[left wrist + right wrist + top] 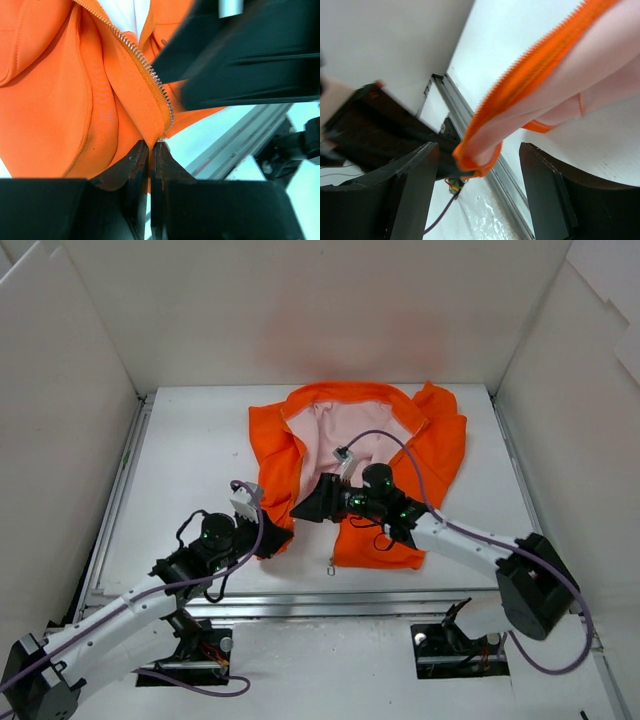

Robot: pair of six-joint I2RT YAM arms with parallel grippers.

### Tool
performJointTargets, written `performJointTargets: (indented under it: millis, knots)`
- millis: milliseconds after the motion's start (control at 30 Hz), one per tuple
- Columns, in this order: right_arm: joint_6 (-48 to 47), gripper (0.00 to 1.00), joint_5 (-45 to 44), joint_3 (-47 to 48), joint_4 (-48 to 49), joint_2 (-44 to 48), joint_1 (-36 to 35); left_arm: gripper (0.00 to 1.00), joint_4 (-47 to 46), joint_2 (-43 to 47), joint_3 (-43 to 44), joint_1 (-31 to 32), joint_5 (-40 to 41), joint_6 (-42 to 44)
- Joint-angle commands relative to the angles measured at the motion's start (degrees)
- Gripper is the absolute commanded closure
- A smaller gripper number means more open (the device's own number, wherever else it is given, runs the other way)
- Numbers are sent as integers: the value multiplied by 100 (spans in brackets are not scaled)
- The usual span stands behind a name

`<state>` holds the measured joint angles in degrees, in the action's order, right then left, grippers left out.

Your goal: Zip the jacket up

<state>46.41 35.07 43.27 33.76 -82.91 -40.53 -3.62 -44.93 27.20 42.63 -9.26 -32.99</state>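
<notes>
Saw the jacket spread open mid-tabletop. Found the left hand clamped on its bottom hem beside the zipper — the right hand spread apart, a toothed front edge between its fingers.

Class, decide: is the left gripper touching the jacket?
Touching. The left wrist view shows the left gripper shut on the jacket hem beside the zipper teeth.

Orange jacket, unzipped, pink-lined
</notes>
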Motion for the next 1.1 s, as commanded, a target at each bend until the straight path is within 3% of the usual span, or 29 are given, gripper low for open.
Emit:
performJointTargets:
  millis: [0,133,167,267,400,433,500,667,733,800,833,967,1067]
  knots:
    - [-176,34,-149,-124,342,977,28,100,-175,124,373,-124,-427,-593]
    - [-185,45,-255,-345,298,1532,-7,100,-270,133,418,-369,-979,-928]
    - [-220,63,-281,-371,281,1611,-51,100,-367,133,391,-422,-1103,-998]
    - [-290,100,-246,-468,280,1638,-147,100,-859,160,242,-607,-1621,-1305]
    - [-308,100,-255,-705,675,1682,-306,100,-1535,99,23,-852,-2211,-1700]
    - [-317,84,-264,-723,728,1673,-332,100,-1711,81,-4,-914,-2360,-1763]
    - [-317,68,-281,-758,842,1647,-350,100,-1844,80,-48,-915,-2475,-1851]
    - [-247,64,-158,-776,1221,1638,-376,100,-1985,186,-48,-1029,-2616,-1948]
    - [-247,66,-167,-750,1142,1629,-385,100,-2011,239,-57,-1029,-2634,-1983]
    - [-256,82,-237,-732,1011,1682,-385,100,-2003,274,-48,-1029,-2660,-1948]
    - [-264,100,-290,-741,792,1726,-385,100,-1985,265,-57,-1029,-2660,-1930]
    - [-326,100,-939,-1222,264,2445,-394,100,-1959,291,-153,-1256,-2739,-1755]
    - [-317,100,-1712,-1487,-674,3015,-429,100,-1739,327,-180,-1432,-2652,-1553]
